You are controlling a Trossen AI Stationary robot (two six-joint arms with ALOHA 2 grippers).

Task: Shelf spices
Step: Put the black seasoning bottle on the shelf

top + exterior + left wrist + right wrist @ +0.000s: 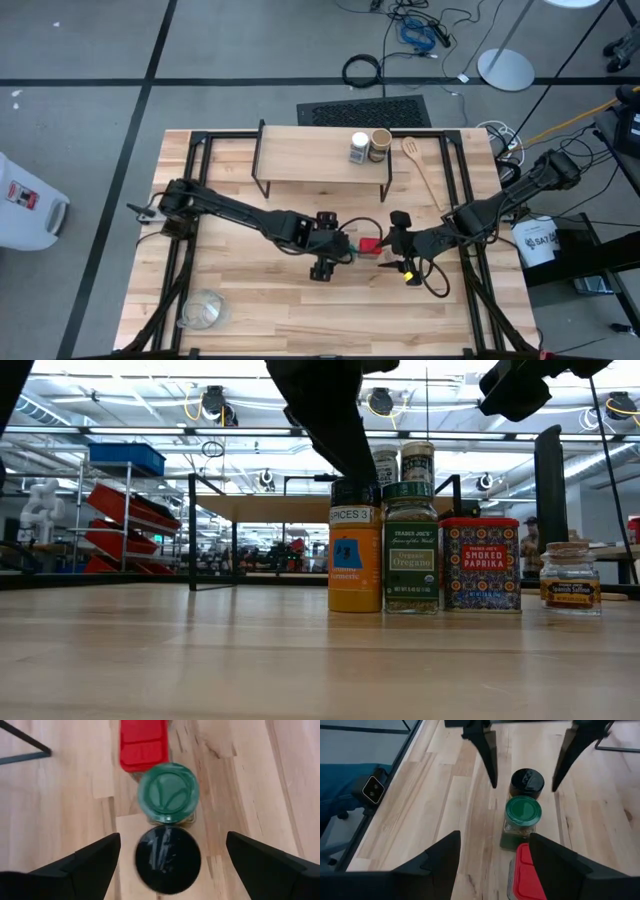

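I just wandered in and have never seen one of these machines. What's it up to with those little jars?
It is shelving spices. Two jars already stand on the small wooden shelf. The left gripper hangs with jaws open on either side of the black-lidded turmeric jar, not yet gripping it. Lined up beside that jar are the green-lidded oregano jar and the red smoked paprika tin. The right gripper hovers open over the paprika end of the row. A small saffron jar waits nearby.
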